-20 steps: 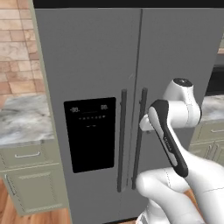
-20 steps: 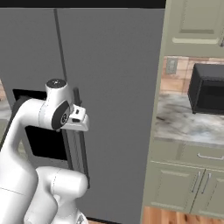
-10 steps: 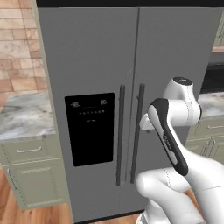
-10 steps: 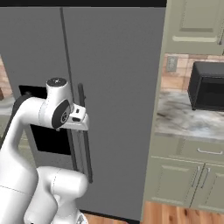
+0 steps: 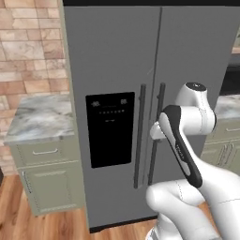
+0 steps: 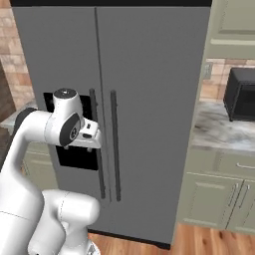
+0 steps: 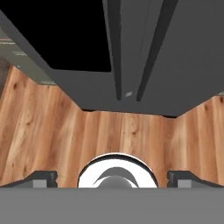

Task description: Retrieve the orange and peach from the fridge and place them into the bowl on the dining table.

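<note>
The fridge point(image 5: 112, 61) fills the middle of both base views, tall and grey, with both doors closed. Its two dark handles point(image 5: 139, 136) run down the centre seam, and a black dispenser panel point(image 5: 110, 129) sits on the left door. The orange and the peach are hidden behind the closed doors. The bowl and the dining table are out of view. My gripper point(image 7: 113, 177) is open and empty, pointing down at the wooden floor point(image 7: 131, 135) in front of the fridge point(image 7: 175, 52). My hand point(image 6: 89, 135) hovers just in front of the handles point(image 6: 114, 144) at mid height, apart from them.
A marble counter point(image 5: 40, 117) on sage-green cabinets stands left of the fridge against a brick wall. To the right, another counter point(image 6: 224, 129) carries a black microwave point(image 6: 241, 94), with a green wall cabinet above. Wooden floor lies in front of the fridge.
The whole scene has slid to the right in both base views, so the base has moved. The arm holds the same pose and the gripper stays open.
</note>
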